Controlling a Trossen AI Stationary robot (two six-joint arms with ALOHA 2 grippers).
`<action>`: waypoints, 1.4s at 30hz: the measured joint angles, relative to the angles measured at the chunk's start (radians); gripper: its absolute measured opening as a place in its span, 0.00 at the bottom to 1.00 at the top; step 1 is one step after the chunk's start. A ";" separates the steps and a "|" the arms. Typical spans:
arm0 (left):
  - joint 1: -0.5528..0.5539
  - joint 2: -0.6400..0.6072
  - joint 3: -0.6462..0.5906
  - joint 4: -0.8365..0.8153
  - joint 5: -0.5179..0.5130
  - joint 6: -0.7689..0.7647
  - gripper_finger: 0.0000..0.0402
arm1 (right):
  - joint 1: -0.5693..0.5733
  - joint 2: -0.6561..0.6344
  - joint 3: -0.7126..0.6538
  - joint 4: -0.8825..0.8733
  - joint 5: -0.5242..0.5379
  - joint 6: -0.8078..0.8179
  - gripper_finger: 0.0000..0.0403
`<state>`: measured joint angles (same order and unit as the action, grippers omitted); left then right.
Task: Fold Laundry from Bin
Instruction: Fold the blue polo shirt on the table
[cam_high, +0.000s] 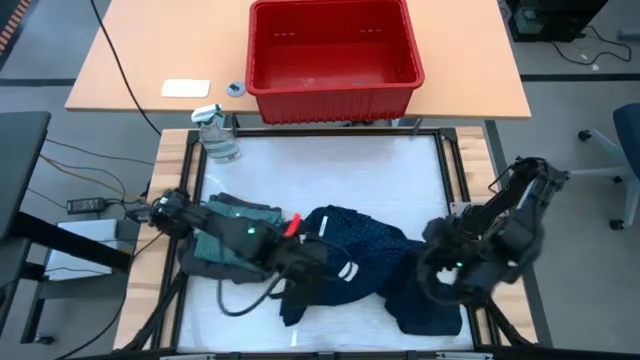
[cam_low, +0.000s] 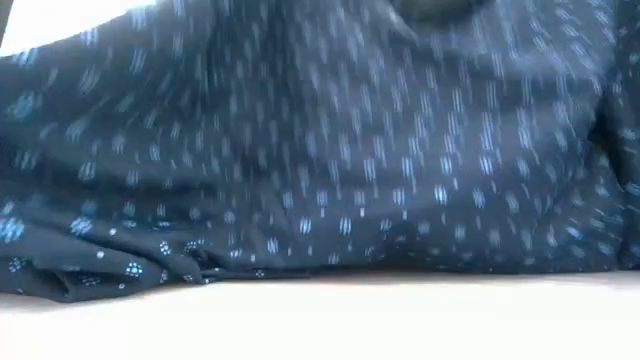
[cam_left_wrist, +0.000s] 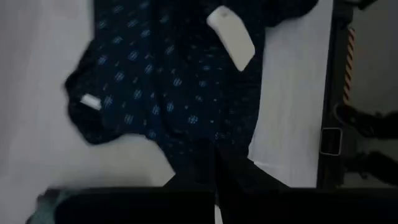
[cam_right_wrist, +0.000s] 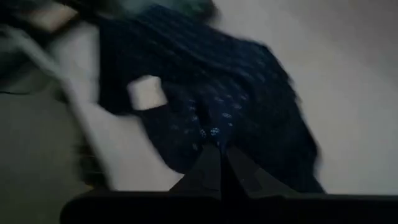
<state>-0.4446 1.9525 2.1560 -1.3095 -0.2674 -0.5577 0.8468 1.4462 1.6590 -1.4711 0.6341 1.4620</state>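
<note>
Both hands closed above the navy shirt (cam_high: 360, 240): left hand (cam_high: 322, 252), right hand (cam_high: 432, 270). Risk: uneven pull bunches it (teal tee (cam_high: 232, 238) snags underneath).

A navy garment (cam_high: 355, 245) printed with small pale-blue dots and short dashes lay on a white table surface (cam_high: 330, 170). Close up, its pattern showed as tiny light-blue flower-like clusters on deep blue, and it bore a white label (cam_left_wrist: 231, 37). Beside it was a teal-green piece (cam_high: 235, 235). The bin (cam_high: 333, 55) was bright red all over. It stood on a light tan wooden tabletop (cam_high: 150, 50). Both robot arms were black. A clear spray bottle (cam_high: 215, 132) had a pale top.
</note>
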 joint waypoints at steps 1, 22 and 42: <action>0.016 -0.003 -0.045 0.041 0.026 0.020 0.00 | -0.010 -0.001 -0.035 -0.017 -0.030 0.027 0.01; 0.144 -0.017 -0.515 0.444 0.246 0.005 0.57 | -0.010 0.005 -0.395 0.063 -0.266 0.301 0.01; 0.058 0.041 -0.678 0.832 0.216 -0.294 0.66 | -0.020 -0.008 -0.395 0.084 -0.241 0.178 0.01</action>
<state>-0.3866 1.9938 1.4784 -0.4774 -0.0517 -0.8516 0.8272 1.4385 1.2644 -1.3870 0.3934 1.6400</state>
